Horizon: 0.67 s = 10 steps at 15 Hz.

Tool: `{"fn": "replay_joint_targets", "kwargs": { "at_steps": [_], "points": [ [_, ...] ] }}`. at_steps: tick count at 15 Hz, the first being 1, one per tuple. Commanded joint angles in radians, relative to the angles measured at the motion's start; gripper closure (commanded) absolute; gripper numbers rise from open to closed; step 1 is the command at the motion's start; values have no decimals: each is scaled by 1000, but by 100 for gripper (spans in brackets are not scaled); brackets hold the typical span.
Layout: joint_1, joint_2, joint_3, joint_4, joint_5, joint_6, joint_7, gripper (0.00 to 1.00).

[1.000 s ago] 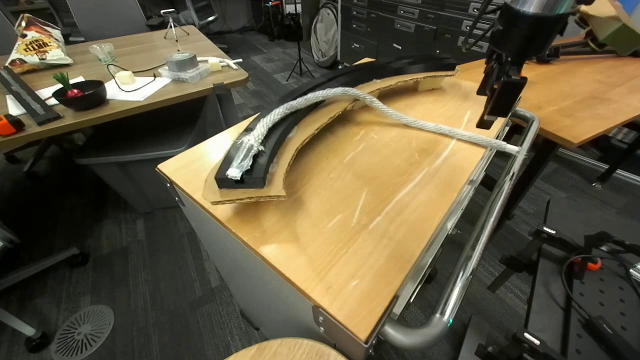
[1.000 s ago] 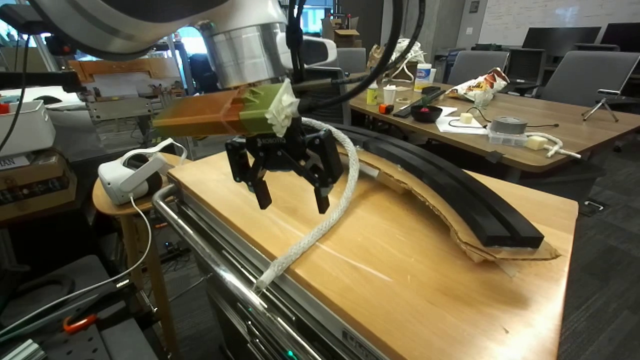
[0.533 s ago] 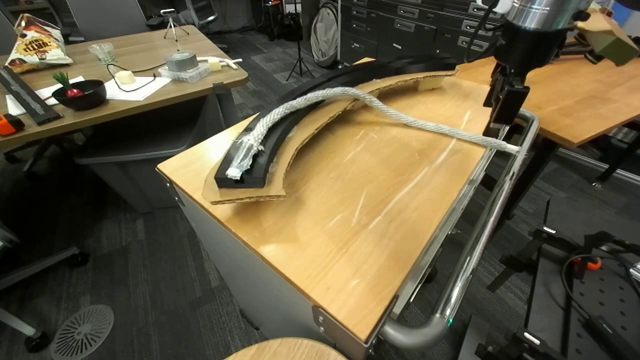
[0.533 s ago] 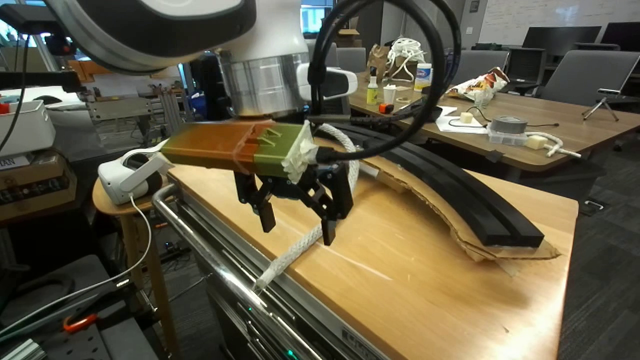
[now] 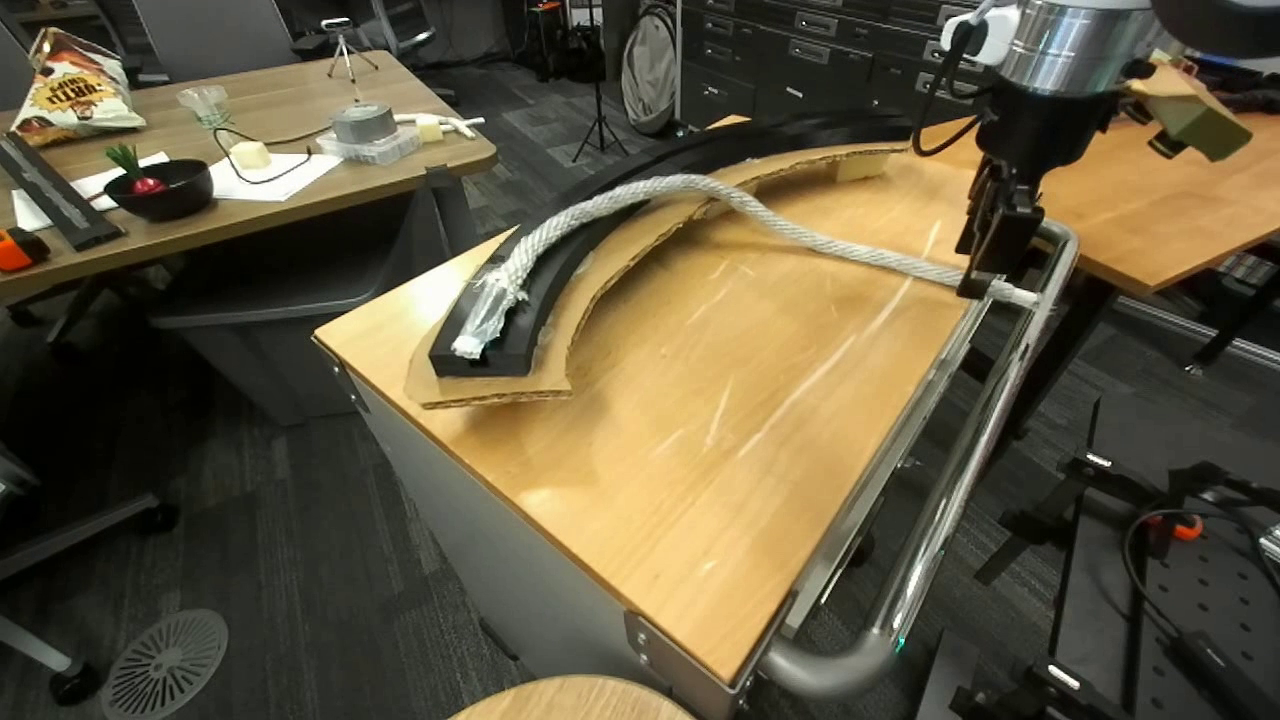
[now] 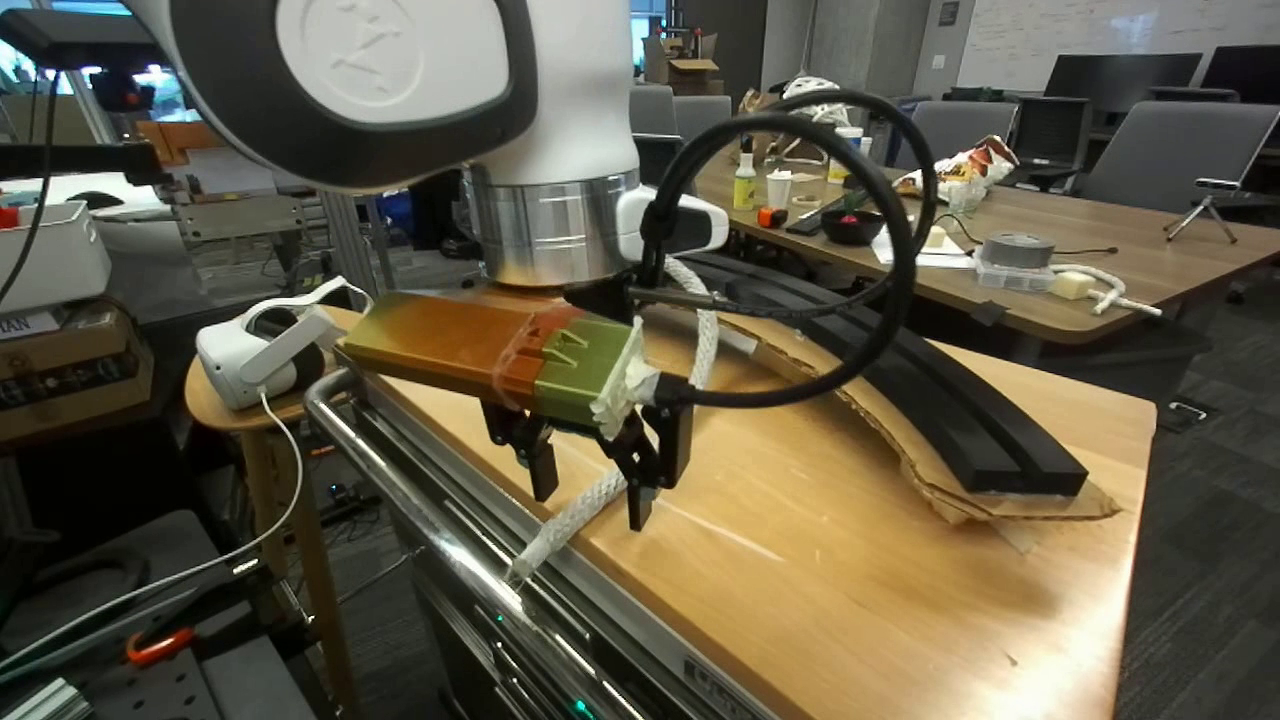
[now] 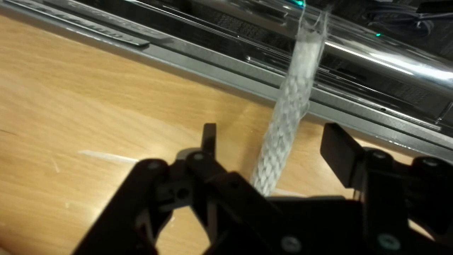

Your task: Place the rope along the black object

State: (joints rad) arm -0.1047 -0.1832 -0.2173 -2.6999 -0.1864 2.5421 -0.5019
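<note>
Straddling the rope [image 7: 281, 127], my fingers [image 7: 341, 156] stand spread apart low over the table [image 5: 760, 420], and in the wrist view I see wood on both sides of the rope between them. In an exterior view one end of it, wrapped in something clear and shiny, lies on the black object [image 5: 550, 275]; from there it follows the curve for a stretch, then swings off across the cardboard [image 5: 553, 362] and over the table to where I have the fingers. Past them, the other end pokes beyond the table's edge out to the metal rail [image 5: 968, 460], though I can't make out whether they touch. The black object curves on past the spot where the rope leaves it.
</note>
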Motion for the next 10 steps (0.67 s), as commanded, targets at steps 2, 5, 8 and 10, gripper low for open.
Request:
{"fn": "replay_joint_targets", "kwargs": {
  "at_steps": [2, 5, 8, 10],
  "points": [
    [-1, 19, -6, 16, 47, 18, -54, 64],
    [-4, 12, -4, 12, 42, 20, -52, 87],
    [-21, -21, 11, -4, -21, 36, -1, 93],
    [-41, -60, 33, -21, -115, 68, 66, 89]
  ]
}}
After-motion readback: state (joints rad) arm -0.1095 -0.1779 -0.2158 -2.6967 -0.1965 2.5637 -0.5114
